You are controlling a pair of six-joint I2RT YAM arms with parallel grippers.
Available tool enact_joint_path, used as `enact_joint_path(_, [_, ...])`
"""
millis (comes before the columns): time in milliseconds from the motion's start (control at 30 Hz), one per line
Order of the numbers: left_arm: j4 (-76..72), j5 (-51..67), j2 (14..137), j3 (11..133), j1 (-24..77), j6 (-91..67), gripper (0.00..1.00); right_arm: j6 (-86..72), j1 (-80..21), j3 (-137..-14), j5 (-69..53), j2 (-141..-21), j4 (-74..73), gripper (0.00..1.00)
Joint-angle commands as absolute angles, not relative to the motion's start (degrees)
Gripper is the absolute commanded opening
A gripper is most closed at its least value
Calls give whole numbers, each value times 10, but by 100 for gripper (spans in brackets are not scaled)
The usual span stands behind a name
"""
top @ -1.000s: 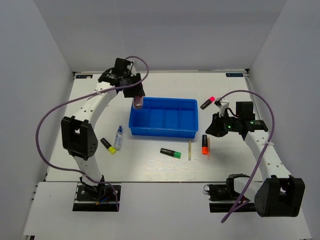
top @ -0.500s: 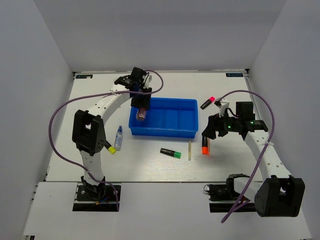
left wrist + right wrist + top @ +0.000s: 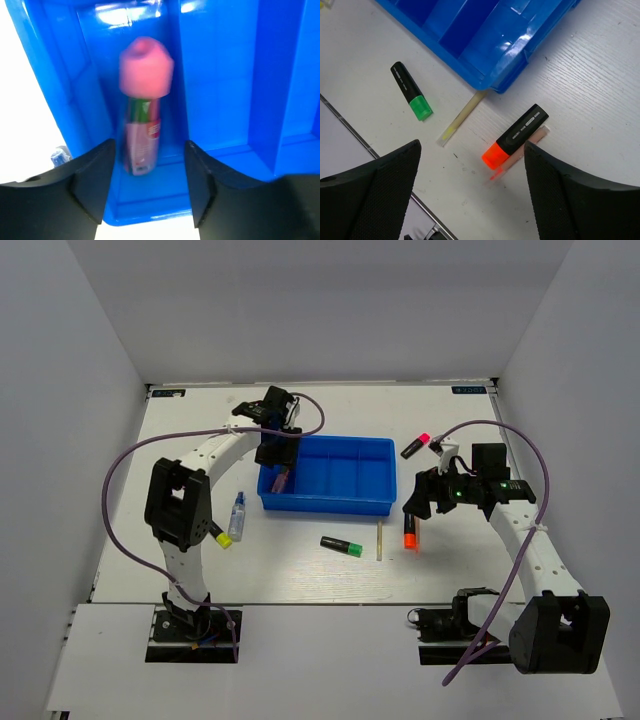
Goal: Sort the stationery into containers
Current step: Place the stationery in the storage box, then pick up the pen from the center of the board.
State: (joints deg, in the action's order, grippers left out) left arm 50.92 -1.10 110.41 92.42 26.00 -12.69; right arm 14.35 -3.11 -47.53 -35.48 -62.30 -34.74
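Black and spread wide, our left claw [image 3: 148, 160] grips nothing; between its fingers, clear of both, a blurred pink-capped stick [image 3: 143, 100] sits in the blue tray [image 3: 225, 75], in the leftmost compartment as the top view shows it; our right claw [image 3: 470, 195] gapes empty above the orange highlighter [image 3: 516, 136], which lies on the worktop [image 3: 600, 100] near the tray's corner; a pale stick [image 3: 461, 118] and a green highlighter [image 3: 411, 91] lie beside it.
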Motion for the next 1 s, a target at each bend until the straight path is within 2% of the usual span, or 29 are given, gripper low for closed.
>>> enact_joint_path(0, [505,-22,1085,943,259,-127,69,148,-29,-498,-345,-624,-352,86])
enact_joint_path(33, [505,-21,1085,943,260,-128,76,146,-29,-498,-343,-623,-352,86])
enact_joint_path(100, [505,-19,1083,947,260,-127,76,141,-29,-497,-329,-626,-347,86])
enact_joint_path(167, [506,-16,1069,950,259,-127,76,127,-29,-497,-318,-627,-341,78])
enact_joint_path(200, [509,-13,1065,950,260,-130,76,120,-29,-497,-287,-630,-328,70])
enact_joint_path(233, [507,-8,1050,949,259,-131,75,93,-29,-505,-273,-634,-324,46])
enact_joint_path(267, [505,-8,1031,939,260,-130,69,84,-30,-511,-246,-637,-324,32])
enact_joint_path(300, [497,-8,1018,933,264,-130,61,76,-32,-517,-213,-650,-312,13])
enact_joint_path(333, [495,-13,1006,925,265,-134,51,56,-32,-529,-201,-655,-308,9])
enact_joint_path(367, [490,-16,957,905,265,-135,26,42,-30,-544,-183,-662,-305,9])
enact_joint_path(400, [477,-30,936,874,265,-140,16,29,-31,-566,-176,-682,-304,9])
enact_joint_path(433, [464,-51,894,836,265,-154,11,23,-31,-580,-141,-711,-310,16])
enact_joint_path(467, [460,-77,851,818,262,-159,11,7,-32,-638,-134,-748,-324,19])
enact_joint_path(500, [454,-88,832,783,257,-166,16,4,-33,-661,-128,-771,-336,24])
enact_joint_path(533, [458,-98,791,750,249,-178,32,4,-34,-686,-110,-817,-370,33])
enact_joint_path(567, [465,-138,759,735,245,-195,69,-15,-33,-763,-107,-869,-380,39])
enact_joint_path(600, [470,-148,731,702,239,-213,76,-18,-34,-789,-105,-894,-391,45])
enact_joint_path(633, [479,-155,719,669,223,-219,80,-23,-38,-815,-96,-968,-419,52])
enact_joint_path(667, [482,-161,695,651,218,-229,85,-34,-41,-892,-89,-992,-426,52])
enact_joint_path(833, [491,-171,686,565,192,-238,85,-90,-50,-1123,-18,-1179,-525,58])
enact_joint_path(967, [484,-160,668,528,171,-230,85,-116,-56,-1207,29,-1259,-542,60])
